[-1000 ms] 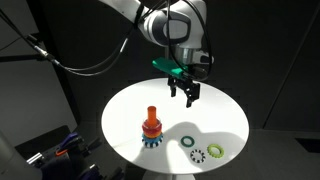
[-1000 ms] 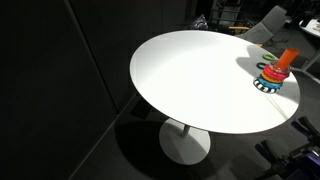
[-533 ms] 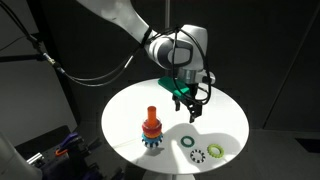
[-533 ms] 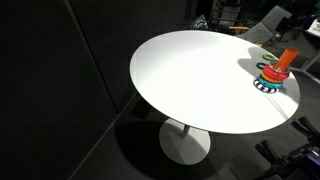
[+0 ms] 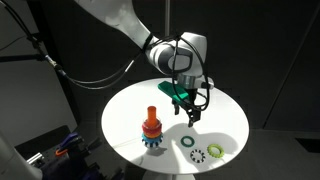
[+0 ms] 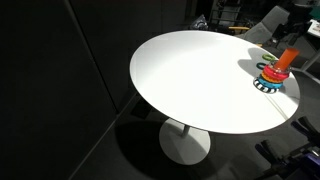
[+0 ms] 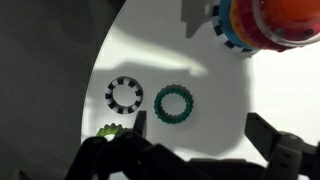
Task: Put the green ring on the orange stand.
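Observation:
The green ring [image 5: 189, 141] lies flat on the round white table [image 5: 130, 112]; it also shows in the wrist view [image 7: 173, 104]. The orange stand [image 5: 151, 127], an orange peg on a blue toothed base, stands at the table's left part; it shows at the far edge in an exterior view [image 6: 278, 70] and at the wrist view's top [image 7: 265, 25]. My gripper [image 5: 190, 116] hangs open and empty above the table, a little above the green ring; in the wrist view its fingers [image 7: 205, 135] frame bare table just below the ring.
A white ring with dark dots [image 5: 197, 154] and a yellow-green ring [image 5: 215, 151] lie beside the green ring near the table's edge; both show in the wrist view [image 7: 124, 94], [image 7: 110, 131]. Dark floor and cables surround the table.
My gripper has moved down and slightly toward the rings. The rings and stand have not moved.

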